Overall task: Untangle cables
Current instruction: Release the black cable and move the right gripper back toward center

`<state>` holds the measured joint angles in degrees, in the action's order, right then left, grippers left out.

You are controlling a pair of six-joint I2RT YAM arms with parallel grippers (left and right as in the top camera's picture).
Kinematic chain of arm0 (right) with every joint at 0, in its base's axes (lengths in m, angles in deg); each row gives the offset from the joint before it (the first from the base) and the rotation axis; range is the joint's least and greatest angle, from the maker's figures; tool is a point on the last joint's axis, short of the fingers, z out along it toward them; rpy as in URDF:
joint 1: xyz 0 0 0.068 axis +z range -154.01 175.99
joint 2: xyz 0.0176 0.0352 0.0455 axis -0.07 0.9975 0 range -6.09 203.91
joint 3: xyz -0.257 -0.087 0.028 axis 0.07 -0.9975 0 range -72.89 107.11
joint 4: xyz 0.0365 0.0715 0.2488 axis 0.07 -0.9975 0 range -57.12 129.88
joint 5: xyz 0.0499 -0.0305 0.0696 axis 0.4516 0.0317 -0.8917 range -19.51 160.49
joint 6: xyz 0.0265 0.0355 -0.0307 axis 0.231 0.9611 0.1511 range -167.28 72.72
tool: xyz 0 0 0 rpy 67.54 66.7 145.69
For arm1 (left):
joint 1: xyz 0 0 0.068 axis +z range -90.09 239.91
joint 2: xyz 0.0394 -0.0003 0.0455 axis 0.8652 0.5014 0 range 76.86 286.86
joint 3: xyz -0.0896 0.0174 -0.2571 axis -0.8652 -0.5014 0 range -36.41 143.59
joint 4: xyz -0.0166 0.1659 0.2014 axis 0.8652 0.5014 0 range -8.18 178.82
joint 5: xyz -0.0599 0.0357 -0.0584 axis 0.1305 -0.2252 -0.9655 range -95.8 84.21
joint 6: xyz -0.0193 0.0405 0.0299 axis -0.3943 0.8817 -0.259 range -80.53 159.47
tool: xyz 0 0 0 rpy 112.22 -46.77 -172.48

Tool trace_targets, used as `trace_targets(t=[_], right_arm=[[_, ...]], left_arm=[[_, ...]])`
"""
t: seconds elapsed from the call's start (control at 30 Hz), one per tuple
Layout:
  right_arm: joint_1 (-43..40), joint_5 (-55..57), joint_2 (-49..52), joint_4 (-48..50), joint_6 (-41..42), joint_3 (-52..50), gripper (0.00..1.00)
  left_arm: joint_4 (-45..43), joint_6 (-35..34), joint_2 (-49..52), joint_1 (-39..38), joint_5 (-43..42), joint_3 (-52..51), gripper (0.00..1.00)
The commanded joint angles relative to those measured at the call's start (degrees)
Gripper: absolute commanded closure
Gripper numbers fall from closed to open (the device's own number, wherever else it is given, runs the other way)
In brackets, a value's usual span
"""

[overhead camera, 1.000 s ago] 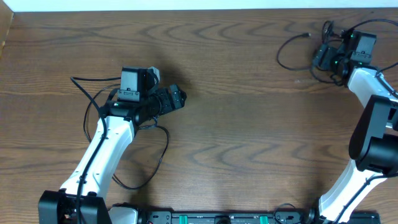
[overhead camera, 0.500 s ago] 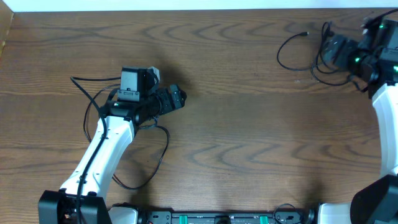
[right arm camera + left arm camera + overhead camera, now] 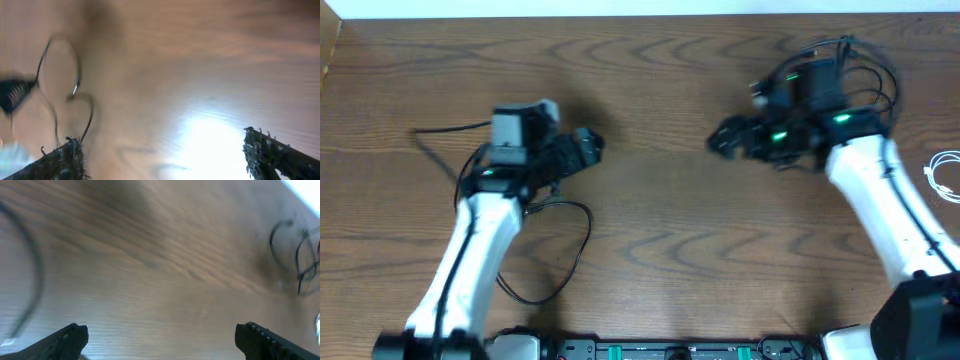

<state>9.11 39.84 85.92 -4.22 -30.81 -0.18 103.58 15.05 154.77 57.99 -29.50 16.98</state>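
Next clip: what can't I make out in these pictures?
- Overhead: white cable is cut off by the right edge.
- Overhead: black cables top right are partly hidden by the right arm; tangling unclear.
- Overhead: black loop runs under the left arm.
- Wrist views: blurred; plug ends unreadable.

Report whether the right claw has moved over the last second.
Yes. The right claw, wide open, swung left from the far right corner of the table toward its middle.

Brown wood-grain table (image 3: 660,200) meets a white strip (image 3: 620,8).
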Motion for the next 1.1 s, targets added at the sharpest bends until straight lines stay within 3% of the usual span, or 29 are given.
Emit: trace_targets(t=[0.0,0.27,0.5,0.6,0.77,0.93,1.07], right_arm=[[6.93,-2.51,0.15,3.10,4.46,-3.65,0.01],[23.10,2.64,0.85,24.09,18.82,-13.92,0.01],[34.34,4.00,9.27,40.59,27.06,-16.24,0.06],[38.51,2.99,14.71,45.62,33.03,-16.22,0.12],[41.13,0.94,19.28,55.39,31.87,-16.13,0.44],[39.56,4.63,19.21,57.77,25.51,-14.34,0.94],[34.49,9.94,19.21,54.21,20.79,-11.17,0.99]], left_arm=[[1.73,-0.28,-7.74,5.51,0.22,1.36,0.03],[11.80,-0.26,-23.58,17.70,0.26,1.33,0.02],[18.27,-0.24,-29.62,20.22,0.44,1.33,0.02],[18.58,-0.26,-29.68,20.22,0.44,1.33,0.02],[20.13,-0.24,-29.14,20.22,0.44,1.31,0.02],[22.38,-0.26,-28.57,20.22,0.44,1.31,0.02],[22.38,-0.26,-27.96,20.22,0.42,1.31,0.02]])
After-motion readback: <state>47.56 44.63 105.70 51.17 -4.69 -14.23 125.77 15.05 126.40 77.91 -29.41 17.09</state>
